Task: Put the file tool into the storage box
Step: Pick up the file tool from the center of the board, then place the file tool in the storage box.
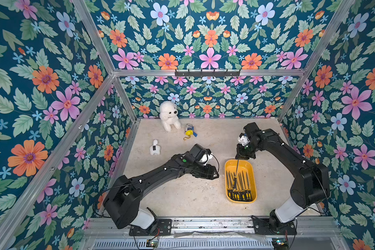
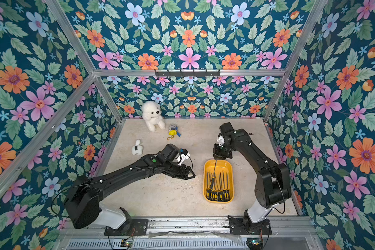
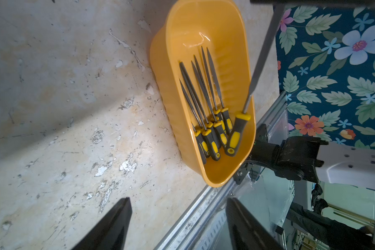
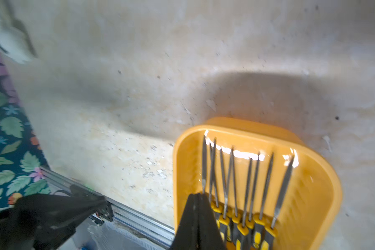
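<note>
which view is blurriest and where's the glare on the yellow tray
Right wrist view: softest, smeared throughout; white glare patches on one inner end wall of the shallow yellow-orange plastic tray, broad shadow on the beige mottled tabletop next to it. Left wrist view: crisp, one small glare streak in the tray, diagonal shadow band across the table. Both top views: sharp, evenly lit.

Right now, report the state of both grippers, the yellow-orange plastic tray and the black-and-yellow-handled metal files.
Yellow-orange plastic tray: upright.
Left gripper: open, empty.
Right gripper: shut on held file.
Held file: slanted, handle down over tray.
Other files: lying inside tray.
</note>
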You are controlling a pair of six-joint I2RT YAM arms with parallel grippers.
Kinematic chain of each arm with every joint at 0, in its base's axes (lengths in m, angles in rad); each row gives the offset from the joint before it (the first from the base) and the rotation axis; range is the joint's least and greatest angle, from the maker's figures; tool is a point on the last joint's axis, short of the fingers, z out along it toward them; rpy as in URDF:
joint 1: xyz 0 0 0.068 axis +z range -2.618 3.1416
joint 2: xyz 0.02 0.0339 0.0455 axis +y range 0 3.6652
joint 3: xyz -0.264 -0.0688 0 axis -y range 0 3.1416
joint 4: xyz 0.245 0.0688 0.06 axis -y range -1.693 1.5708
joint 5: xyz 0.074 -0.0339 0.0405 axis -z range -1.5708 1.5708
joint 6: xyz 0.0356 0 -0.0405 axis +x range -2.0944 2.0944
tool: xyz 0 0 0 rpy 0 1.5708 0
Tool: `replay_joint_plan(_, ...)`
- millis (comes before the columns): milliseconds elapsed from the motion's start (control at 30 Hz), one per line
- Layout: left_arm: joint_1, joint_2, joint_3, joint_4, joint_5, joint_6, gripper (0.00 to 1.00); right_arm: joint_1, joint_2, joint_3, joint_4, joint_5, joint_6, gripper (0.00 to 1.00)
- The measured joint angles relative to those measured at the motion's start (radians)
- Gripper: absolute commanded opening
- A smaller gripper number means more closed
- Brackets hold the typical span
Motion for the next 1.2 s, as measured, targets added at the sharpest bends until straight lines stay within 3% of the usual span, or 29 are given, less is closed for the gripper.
replay_joint_plan(333, 0.001, 0.008, -0.036, 0.014, -0.008, -0.016, 0.75, 0.048, 0.106, -0.020, -0.076, 0.117, -0.048, 0.00)
replay_joint_plan(933, 0.002, -0.014, -0.090, 0.033, -0.048, -0.040, 0.75, 0.124, 0.217, -0.043, -0.034, 0.155, -0.047, 0.00)
replay_joint_plan(1200, 0.002, -0.013, -0.099, 0.035, -0.055, -0.041, 0.77, 0.126, 0.235, -0.067, 0.003, 0.155, -0.040, 0.18)
